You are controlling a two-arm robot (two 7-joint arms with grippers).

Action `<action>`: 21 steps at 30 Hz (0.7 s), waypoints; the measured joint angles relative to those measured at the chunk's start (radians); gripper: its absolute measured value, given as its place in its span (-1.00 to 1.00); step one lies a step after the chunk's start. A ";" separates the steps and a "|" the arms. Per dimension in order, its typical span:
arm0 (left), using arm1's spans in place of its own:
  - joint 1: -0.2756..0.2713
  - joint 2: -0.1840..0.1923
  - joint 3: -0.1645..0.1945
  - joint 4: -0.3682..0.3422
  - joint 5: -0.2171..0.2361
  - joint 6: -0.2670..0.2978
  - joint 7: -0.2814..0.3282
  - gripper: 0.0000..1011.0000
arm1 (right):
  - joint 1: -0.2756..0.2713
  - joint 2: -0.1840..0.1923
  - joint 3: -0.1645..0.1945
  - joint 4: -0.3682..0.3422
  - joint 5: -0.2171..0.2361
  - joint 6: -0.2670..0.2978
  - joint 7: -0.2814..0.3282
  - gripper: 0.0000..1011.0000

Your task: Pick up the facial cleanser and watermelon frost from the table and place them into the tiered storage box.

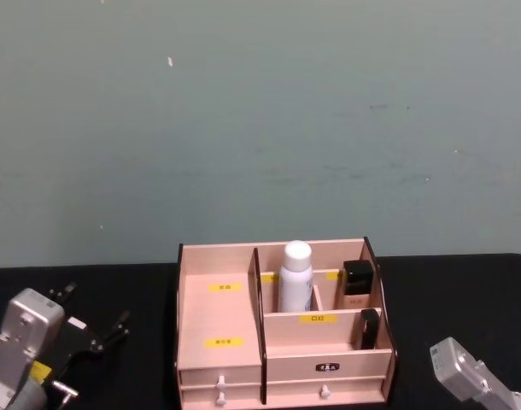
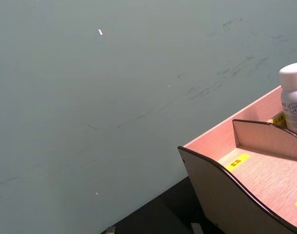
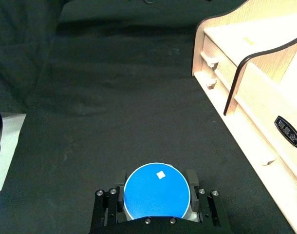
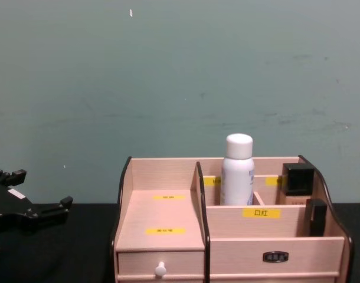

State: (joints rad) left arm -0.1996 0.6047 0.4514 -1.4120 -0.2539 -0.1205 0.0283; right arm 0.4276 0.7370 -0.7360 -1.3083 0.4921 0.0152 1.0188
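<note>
Left gripper [image 1: 94, 309] is positioned low over the black table [image 1: 141, 282], to the left of the tiered storage box [image 1: 222, 318] and apart from it; its fingers are spread wide with nothing between them, confirmed in the chest view [image 4: 38, 190]. The right arm [image 1: 465, 376] sits at the lower right, in front of and to the right of the box. In the right wrist view, the right gripper [image 3: 156, 178] is closed on a blue-topped container [image 3: 156, 192], one finger [image 3: 192, 178] pressed on each side; whether it rests on the cloth or is lifted cannot be determined. The container is round, with a blue top bearing a small white mark and a pale body below, near the box's drawer face [image 3: 246, 92] but not touching it. The box is light wood with dark edges, yellow labels and white drawer knobs. A white bottle [image 1: 295, 278] stands upright in its rear middle compartment.
</note>
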 joint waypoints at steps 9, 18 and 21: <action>0.000 0.000 0.000 0.000 0.000 0.000 0.000 0.98 | 0.000 0.000 0.000 0.000 0.000 0.000 0.000 0.47; 0.000 0.000 0.000 0.000 0.000 0.000 0.000 0.98 | 0.000 0.000 0.000 0.000 0.000 0.001 0.000 0.47; 0.000 0.000 0.000 0.000 0.000 0.000 0.000 0.98 | -0.001 0.002 0.001 -0.004 0.000 0.003 -0.005 0.47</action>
State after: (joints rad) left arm -0.1995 0.6047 0.4514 -1.4120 -0.2539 -0.1205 0.0283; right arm 0.4270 0.7387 -0.7348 -1.3121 0.4920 0.0186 1.0133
